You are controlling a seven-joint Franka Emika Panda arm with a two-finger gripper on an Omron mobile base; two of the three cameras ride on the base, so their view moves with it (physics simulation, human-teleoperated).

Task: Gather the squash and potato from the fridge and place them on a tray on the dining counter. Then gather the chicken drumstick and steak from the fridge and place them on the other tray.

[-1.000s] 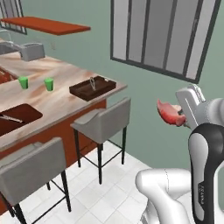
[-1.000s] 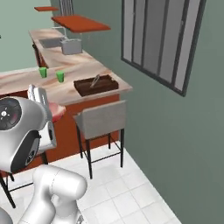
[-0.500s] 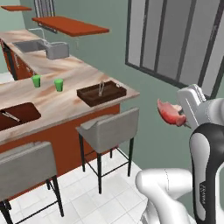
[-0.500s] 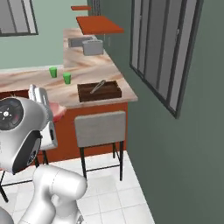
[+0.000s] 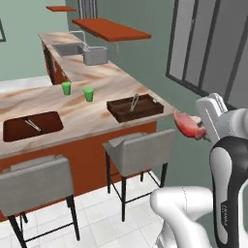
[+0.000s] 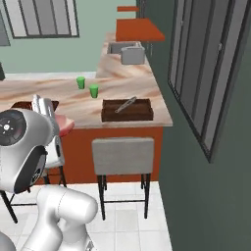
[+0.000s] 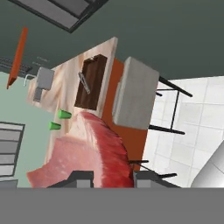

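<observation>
My gripper [image 5: 196,129] is shut on the steak [image 5: 186,124], a salmon-pink slab with a deep red edge, held in the air right of the dining counter [image 5: 82,114]. In the hand view the steak [image 7: 87,151] sits between the fingertips [image 7: 148,177], with one tray [image 7: 91,82] beyond it. Two dark red-brown trays rest on the marbled top: one [image 5: 134,107] near the right end and one [image 5: 31,126] further left, each with a thin metal utensil in it. From the right base view the steak [image 6: 63,123] hangs left of the tray [image 6: 126,110]. Fridge, squash, potato and chicken drumstick are out of view.
Two grey stools [image 5: 140,150] [image 5: 34,181] stand along the counter's near side. Two green cups [image 5: 66,88] [image 5: 88,94] sit on the top behind the trays. A sink and a grey appliance [image 5: 95,54] lie further back, and a dark window wall [image 6: 206,73] runs on the right.
The whole scene has shifted as the base drives and turns; the counter end and right tray now lie more in front. The steak stays in the shut gripper.
</observation>
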